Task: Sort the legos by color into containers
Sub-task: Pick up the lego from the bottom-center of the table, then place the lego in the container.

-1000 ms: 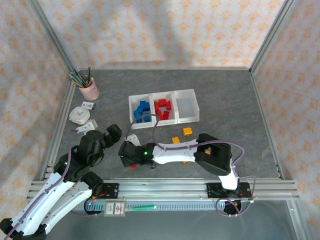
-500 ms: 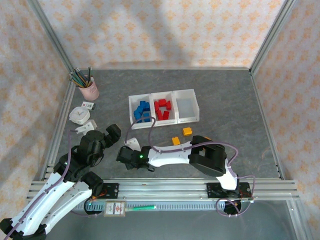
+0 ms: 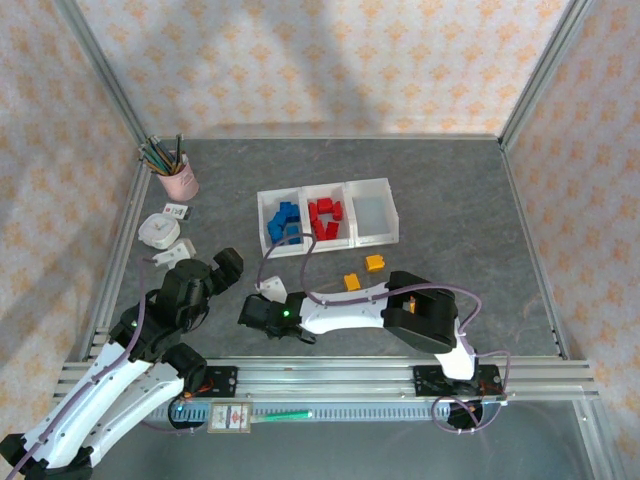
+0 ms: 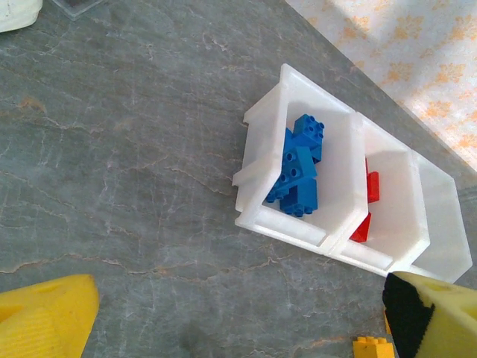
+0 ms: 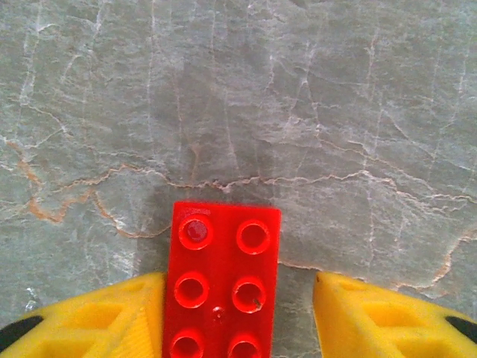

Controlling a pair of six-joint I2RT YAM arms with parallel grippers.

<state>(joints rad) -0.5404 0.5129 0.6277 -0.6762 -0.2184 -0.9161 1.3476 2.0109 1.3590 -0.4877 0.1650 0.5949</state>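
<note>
**Right wrist view (the nearest detail).** Your right gripper point(image 5: 238, 294) sits low over the grey table point(image 5: 335, 112). Its jaws stand on either side of a red brick point(image 5: 222, 276) that lies flat, studs up. One yellow finger point(image 5: 97, 321) touches the brick's long side. The other stands a little apart from the opposite side, so the jaws are partly spread around the brick and not pinching it.

**Overhead view, near ground.** The right gripper and its brick are at front centre, just ahead of the arm bases and well apart from the containers point(image 3: 372, 243). Your left gripper point(image 4: 238, 317) hangs above bare table just to the left of the right one, jaws spread wide with nothing between them. A small white camera mount is fixed to the right gripper.

**Middle ground.** An orange brick point(image 3: 351, 281) and a second orange brick point(image 3: 374, 263) lie on the table near each other, not touching. They sit between the right arm and the containers.

**Far ground.** The containers form one row of three joined bins. The left bin holds blue bricks point(image 3: 284, 222) and the middle bin holds red bricks point(image 3: 326, 216). Left of the row, by the wall, stands a pink cup point(image 3: 181, 185) of pencils. White oddments point(image 3: 157, 230) lie on the table between the cup and your left arm.
</note>
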